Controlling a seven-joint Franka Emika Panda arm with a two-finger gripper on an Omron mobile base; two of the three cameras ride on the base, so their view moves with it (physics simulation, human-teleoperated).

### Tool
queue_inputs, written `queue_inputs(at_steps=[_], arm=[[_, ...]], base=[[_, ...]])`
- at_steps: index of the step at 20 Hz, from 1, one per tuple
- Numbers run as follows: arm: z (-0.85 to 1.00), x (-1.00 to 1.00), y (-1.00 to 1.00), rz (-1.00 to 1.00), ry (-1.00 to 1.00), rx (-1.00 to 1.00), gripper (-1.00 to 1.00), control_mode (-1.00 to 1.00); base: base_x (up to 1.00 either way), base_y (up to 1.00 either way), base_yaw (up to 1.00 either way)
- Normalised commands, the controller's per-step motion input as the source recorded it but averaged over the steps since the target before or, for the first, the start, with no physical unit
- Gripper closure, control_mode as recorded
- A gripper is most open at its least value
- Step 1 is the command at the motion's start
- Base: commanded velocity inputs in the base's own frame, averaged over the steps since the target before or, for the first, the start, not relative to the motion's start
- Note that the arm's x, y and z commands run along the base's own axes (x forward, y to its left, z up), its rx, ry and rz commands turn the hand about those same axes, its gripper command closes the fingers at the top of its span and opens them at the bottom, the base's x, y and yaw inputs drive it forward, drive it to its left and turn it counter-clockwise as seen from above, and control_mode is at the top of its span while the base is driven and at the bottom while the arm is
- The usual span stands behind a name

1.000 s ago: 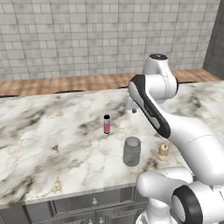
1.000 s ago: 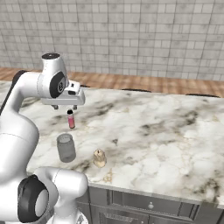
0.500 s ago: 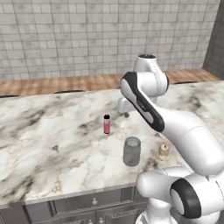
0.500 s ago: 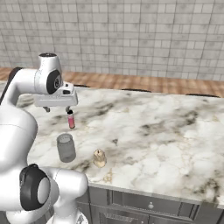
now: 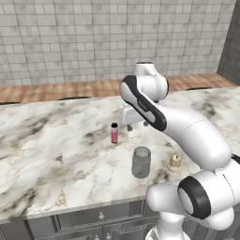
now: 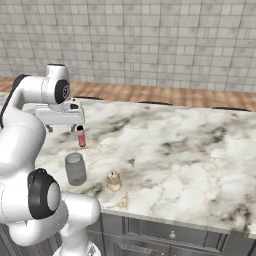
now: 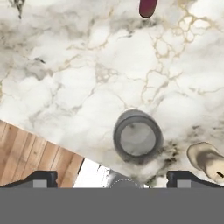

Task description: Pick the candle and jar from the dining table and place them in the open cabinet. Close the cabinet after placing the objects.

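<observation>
1. Hovering over the large white-and-grey marble dining table (image 5: 56, 154), the white arm's two-finger gripper (image 6: 60, 127) sits left of centre in the right base view, fingers spread wide with nothing between them.
2. Just to its right in that view stands a slim pink bottle with a black cap (image 6: 80, 136), upright.
3. Lower down, the translucent grey glass jar (image 6: 75, 168) stands upright near the table's front edge.
4. The small squat beige candle (image 6: 113, 180) sits close beside the jar, to its right, not touching.
5. From the hand view, the jar's open mouth (image 7: 138, 137) lies at lower centre, the candle (image 7: 206, 160) at the lower right.
</observation>
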Motion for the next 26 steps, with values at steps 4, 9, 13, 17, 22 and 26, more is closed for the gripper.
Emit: queue_inputs(at_steps=[4, 9, 13, 17, 22, 26], arm=[[-0.49, 0.0, 0.11, 0.07, 0.0, 0.0, -1.0, -1.0], [-0.38, 0.0, 0.01, 0.03, 0.0, 0.0, -1.0, -1.0], [-0.2, 0.0, -0.05, 0.0, -0.03, 0.0, -1.0, -1.0], [-0.19, 0.0, -0.07, 0.0, -0.01, 0.0, -1.0, -1.0], [-0.21, 0.0, -0.03, 0.0, 0.0, 0.0, -1.0, -1.0], [-0.21, 0.0, 0.0, 0.0, 0.0, 0.0, -1.0, -1.0]], base=[[0.0, 0.0, 0.0], [0.0, 0.0, 0.0], [0.0, 0.0, 0.0], [0.0, 0.0, 0.0], [0.0, 0.0, 0.0], [0.0, 0.0, 0.0]])
